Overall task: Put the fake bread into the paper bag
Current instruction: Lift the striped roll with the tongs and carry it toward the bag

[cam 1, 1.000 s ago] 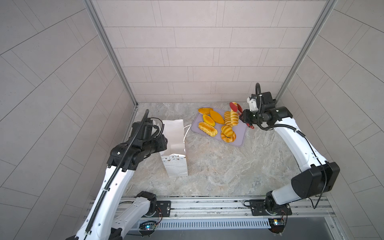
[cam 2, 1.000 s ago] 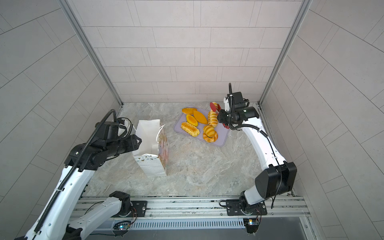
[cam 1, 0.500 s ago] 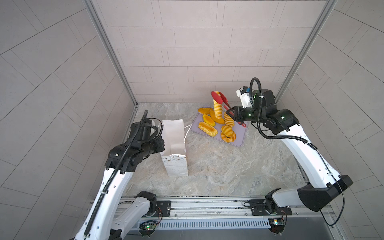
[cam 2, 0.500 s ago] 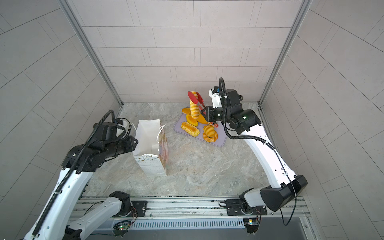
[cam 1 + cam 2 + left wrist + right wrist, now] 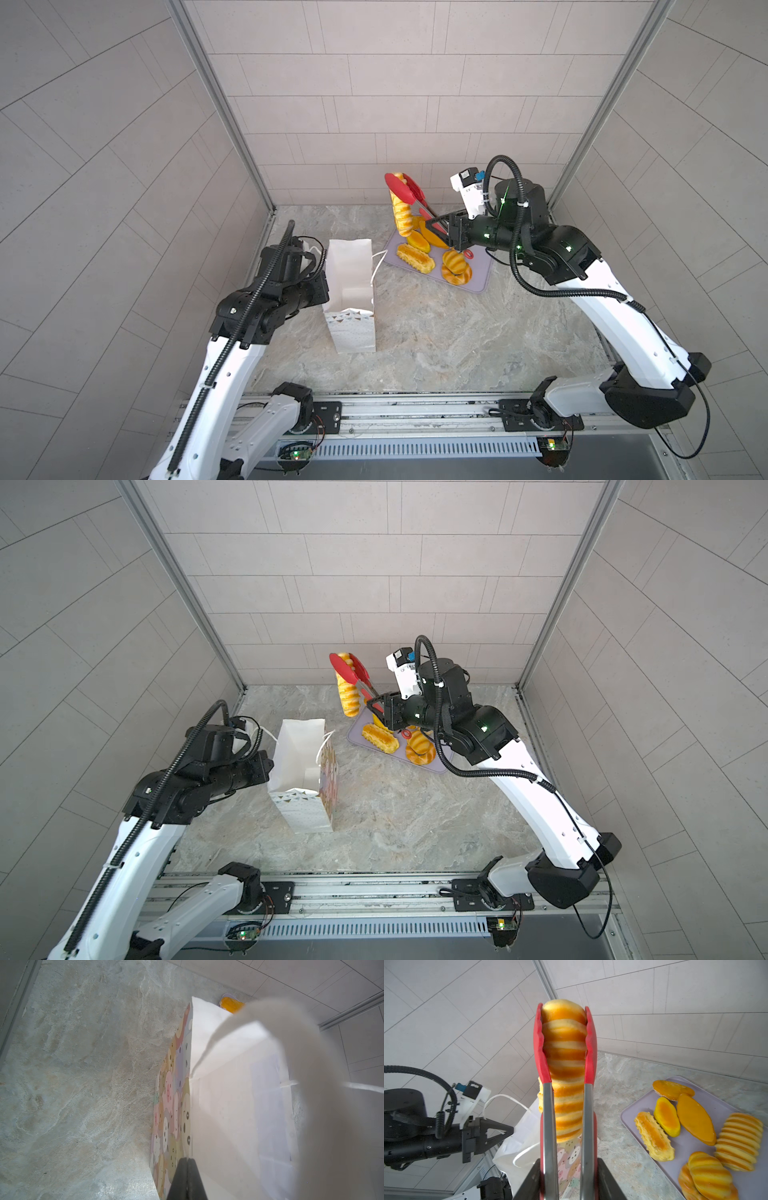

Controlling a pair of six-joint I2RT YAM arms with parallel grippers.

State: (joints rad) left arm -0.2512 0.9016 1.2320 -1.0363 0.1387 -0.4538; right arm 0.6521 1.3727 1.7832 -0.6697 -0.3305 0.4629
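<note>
One striped roll (image 5: 402,212) has risen off the lilac tray (image 5: 480,276), pinched in the red-tipped tongs (image 5: 409,192) that the right claw (image 5: 436,230) squeezes. The left claw (image 5: 187,1162) has just pressed together on the rim of the paper bag (image 5: 351,270). That bag, well apart from the right claw, looks steadied for the drop.

The bag (image 5: 353,336) stands on the table (image 5: 436,340), left of the middle. The left gripper (image 5: 509,1128) is at its left wall, closed on the rim. Behind and to the right of the bag lies the tray (image 5: 478,280), with bread (image 5: 415,258) on it. Above the tray's back left corner the tongs (image 5: 409,192) hold one roll (image 5: 402,218) in the air. The right gripper (image 5: 438,230) grips their handles.
</note>
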